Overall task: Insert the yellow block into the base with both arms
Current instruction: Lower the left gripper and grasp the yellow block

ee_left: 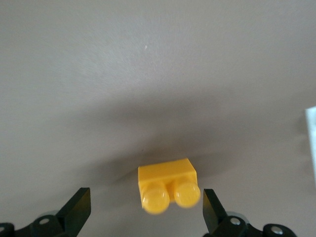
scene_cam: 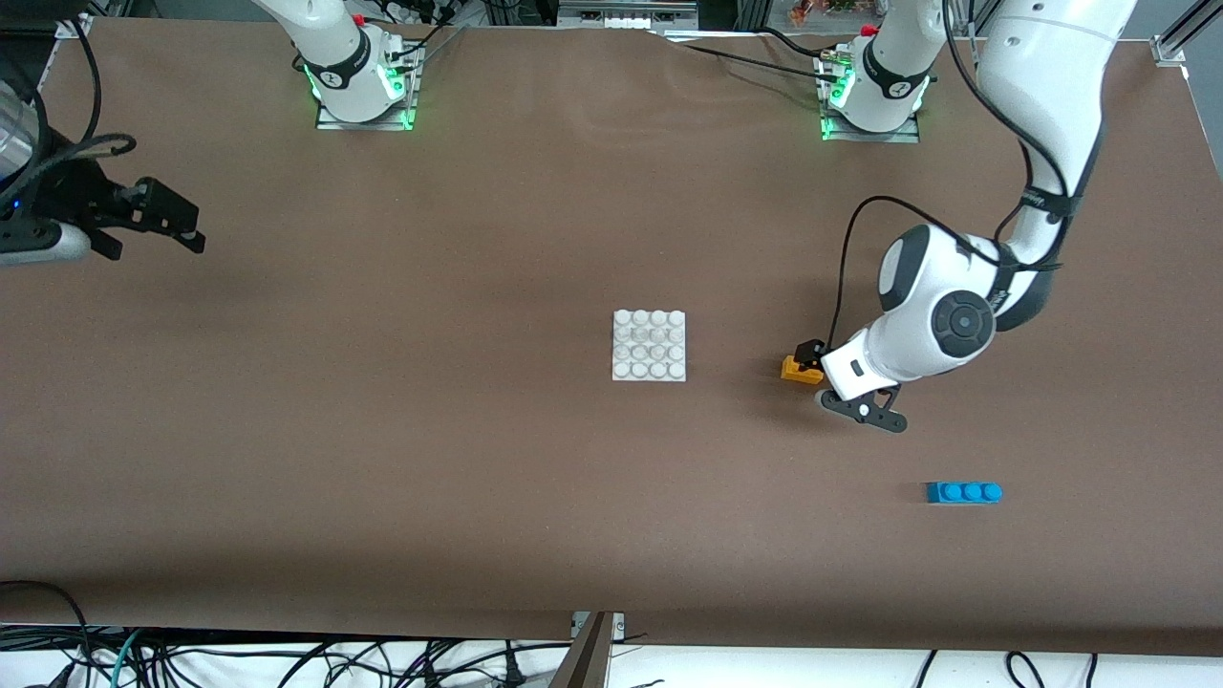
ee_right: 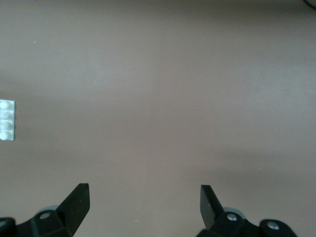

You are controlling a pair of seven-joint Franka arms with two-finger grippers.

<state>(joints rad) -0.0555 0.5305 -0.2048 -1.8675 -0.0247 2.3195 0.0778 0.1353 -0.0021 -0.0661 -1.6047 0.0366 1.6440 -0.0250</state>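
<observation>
The yellow block (scene_cam: 799,370) lies on the brown table, beside the white studded base (scene_cam: 650,345) toward the left arm's end. My left gripper (scene_cam: 810,363) is low at the block and open. In the left wrist view the block (ee_left: 168,185) sits between the two fingertips of the left gripper (ee_left: 146,210), its two studs facing the camera, with gaps on both sides. An edge of the base (ee_left: 311,138) shows there too. My right gripper (scene_cam: 177,222) is open and empty over the right arm's end of the table and is moving. In the right wrist view the right gripper (ee_right: 144,202) is over bare table, with a corner of the base (ee_right: 7,120) at the edge.
A blue three-stud brick (scene_cam: 963,492) lies nearer to the front camera than the yellow block, toward the left arm's end. The two arm bases (scene_cam: 363,81) stand along the table's back edge.
</observation>
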